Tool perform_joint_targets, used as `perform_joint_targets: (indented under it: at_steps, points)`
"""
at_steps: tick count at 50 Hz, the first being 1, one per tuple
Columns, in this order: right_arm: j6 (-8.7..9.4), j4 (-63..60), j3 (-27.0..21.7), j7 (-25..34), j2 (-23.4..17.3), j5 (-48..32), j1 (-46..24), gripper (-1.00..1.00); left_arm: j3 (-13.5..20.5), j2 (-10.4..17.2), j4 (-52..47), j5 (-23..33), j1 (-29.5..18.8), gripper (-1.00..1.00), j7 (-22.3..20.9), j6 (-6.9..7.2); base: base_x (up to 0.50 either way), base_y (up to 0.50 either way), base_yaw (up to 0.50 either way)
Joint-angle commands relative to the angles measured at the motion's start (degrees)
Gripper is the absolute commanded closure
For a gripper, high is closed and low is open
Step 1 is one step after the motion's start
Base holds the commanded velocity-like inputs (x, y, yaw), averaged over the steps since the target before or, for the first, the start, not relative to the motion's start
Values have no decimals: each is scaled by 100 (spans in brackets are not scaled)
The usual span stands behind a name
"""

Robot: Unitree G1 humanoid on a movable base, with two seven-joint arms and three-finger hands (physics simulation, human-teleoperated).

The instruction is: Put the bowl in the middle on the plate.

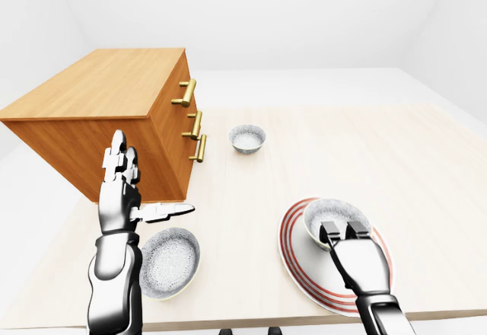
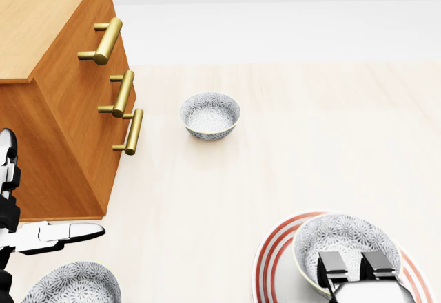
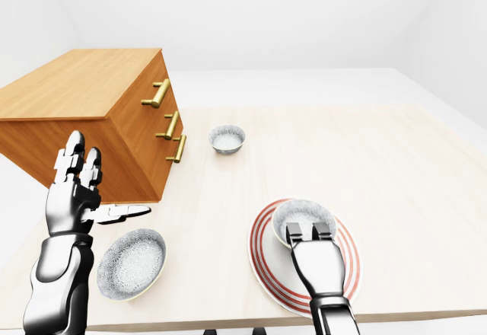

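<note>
A patterned grey bowl (image 1: pixel 335 212) sits on the red-striped white plate (image 1: pixel 292 253) at the lower right of the left-eye view. My right hand (image 1: pixel 343 234) reaches in from the bottom edge, its curled fingers hooked over the bowl's near rim; the thumb is hidden. A second bowl (image 1: pixel 170 261) lies at the lower left and a third, smaller-looking one (image 1: pixel 247 138) higher up, near the dresser. My left hand (image 1: pixel 141 189) is raised above the lower-left bowl, fingers spread upward and thumb pointing right, holding nothing.
A wooden dresser (image 1: pixel 99 99) with three brass handles (image 1: pixel 196 126) stands at the left on the pale wooden table (image 1: pixel 365 152), tilted in these views. The table's near edge runs along the bottom of the eye views.
</note>
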Motion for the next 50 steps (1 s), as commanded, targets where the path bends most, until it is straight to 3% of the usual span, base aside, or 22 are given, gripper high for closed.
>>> perform_joint_targets:
  at_steps: [1, 27, 28, 29, 30, 31, 50]
  points:
    - [0, 117, -32, -214, -39, 27, 6, 100, -7, -12, -51, 3, 17, -100, 1, 0, 0, 0, 0]
    - [0, 273, 57, -252, -64, 17, -1, 100, 3, 5, 11, -6, -20, -100, 3, 0, 0, 0, 0]
    - [0, 289, 53, -239, -68, 31, -8, -33, 2, 5, 24, -5, -22, -100, 4, 0, 0, 0, 0]
    - [0, 290, 54, -238, -69, 32, -8, -33, 1, 6, 25, -5, -22, -100, 4, 0, 0, 0, 0]
    - [0, 306, 59, -237, -72, 33, -7, -82, -3, 6, 20, -1, -24, -100, 7, 0, 0, 0, 0]
    - [0, 314, 61, -229, -71, 30, -7, -100, -5, 6, 11, -1, -22, -100, 8, 0, 0, 0, 0]
    - [0, -4, 71, 23, -66, 159, 74, -100, 5, 9, 77, -6, -17, -100, 11, 0, 0, 0, 0]
